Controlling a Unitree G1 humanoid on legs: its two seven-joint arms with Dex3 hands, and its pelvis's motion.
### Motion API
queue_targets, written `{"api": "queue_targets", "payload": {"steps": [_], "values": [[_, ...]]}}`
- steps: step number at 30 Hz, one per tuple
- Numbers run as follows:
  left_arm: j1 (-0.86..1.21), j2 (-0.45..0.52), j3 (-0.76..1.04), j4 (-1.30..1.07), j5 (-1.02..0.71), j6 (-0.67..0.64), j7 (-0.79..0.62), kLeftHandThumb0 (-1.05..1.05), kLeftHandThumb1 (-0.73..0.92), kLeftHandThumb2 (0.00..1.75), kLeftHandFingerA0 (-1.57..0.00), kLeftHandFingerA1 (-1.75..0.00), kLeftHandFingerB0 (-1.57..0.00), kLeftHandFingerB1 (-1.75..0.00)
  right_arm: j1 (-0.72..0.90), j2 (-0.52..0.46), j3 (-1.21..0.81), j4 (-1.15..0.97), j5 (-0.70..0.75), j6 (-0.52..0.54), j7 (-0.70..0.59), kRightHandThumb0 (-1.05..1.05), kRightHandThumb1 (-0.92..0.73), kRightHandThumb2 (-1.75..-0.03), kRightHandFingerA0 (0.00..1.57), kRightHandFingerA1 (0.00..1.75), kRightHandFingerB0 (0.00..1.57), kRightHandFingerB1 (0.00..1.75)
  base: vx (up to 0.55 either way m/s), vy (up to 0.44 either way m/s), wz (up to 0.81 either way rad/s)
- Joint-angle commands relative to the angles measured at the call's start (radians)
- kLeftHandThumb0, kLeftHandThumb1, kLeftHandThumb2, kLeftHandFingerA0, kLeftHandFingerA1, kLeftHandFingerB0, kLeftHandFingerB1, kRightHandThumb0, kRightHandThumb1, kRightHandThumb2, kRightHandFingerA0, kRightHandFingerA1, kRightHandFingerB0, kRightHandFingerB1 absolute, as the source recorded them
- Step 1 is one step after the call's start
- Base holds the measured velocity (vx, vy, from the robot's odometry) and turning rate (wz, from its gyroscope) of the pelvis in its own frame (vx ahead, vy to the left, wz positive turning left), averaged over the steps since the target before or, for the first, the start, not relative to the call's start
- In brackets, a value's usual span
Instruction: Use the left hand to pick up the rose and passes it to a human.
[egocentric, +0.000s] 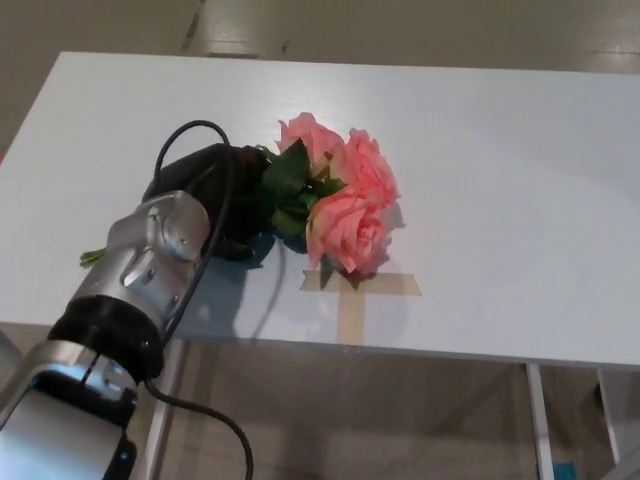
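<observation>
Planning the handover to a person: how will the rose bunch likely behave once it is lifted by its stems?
The rose bunch probably weighs little, but its three large blooms sit at one end, so it may droop top-heavy. The thin stems poking out behind the left robot hand could flex. The petals look soft and likely crush if squeezed.

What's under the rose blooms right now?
Under the pink blooms sits a tan tape cross on the white table. Its upper part is covered by the petals; whether the blooms touch the table can't be seen.
</observation>
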Motion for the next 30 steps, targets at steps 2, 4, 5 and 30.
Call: {"api": "queue_targets", "payload": {"steps": [2, 4, 5, 30], "values": [[0.102, -0.060, 0.164, -0.025, -0.163, -0.053, 0.033, -0.25, 0.79, 0.65, -0.93, -1.33, -0.83, -0.66, 0.011, 0.012, 0.010, 0.005, -0.005, 0.013, 0.002, -0.37, -0.66, -0.59, 0.75, 0.49, 0.59, 0.43, 0.00, 0.000, 0.00], [0.118, -0.082, 0.229, -0.048, -0.214, -0.104, 0.055, -0.21, 0.81, 0.65, -0.66, -1.53, -0.63, -1.19, 0.018, 0.013, 0.011, 0.008, -0.004, 0.016, 0.002, -0.37, -0.66, -0.59, 0.74, 0.49, 0.59, 0.43, 0.00, 0.000, 0.00], [0.114, -0.087, 0.246, -0.050, -0.221, -0.117, 0.059, -0.21, 0.82, 0.65, -0.64, -1.53, -0.61, -1.23, 0.015, 0.014, 0.009, 0.008, -0.001, 0.018, 0.003, -0.37, -0.66, -0.59, 0.74, 0.49, 0.59, 0.43, 0.00, 0.000, 0.00], [0.128, -0.150, 0.322, -0.451, -0.352, -0.018, -0.019, -0.17, 0.86, 0.70, -0.82, -1.41, -0.74, -1.06, 0.013, 0.007, 0.019, 0.007, -0.009, 0.022, 0.016, -0.37, -0.66, -0.59, 0.75, 0.49, 0.60, 0.43, 0.00, 0.000, 0.00]]}}
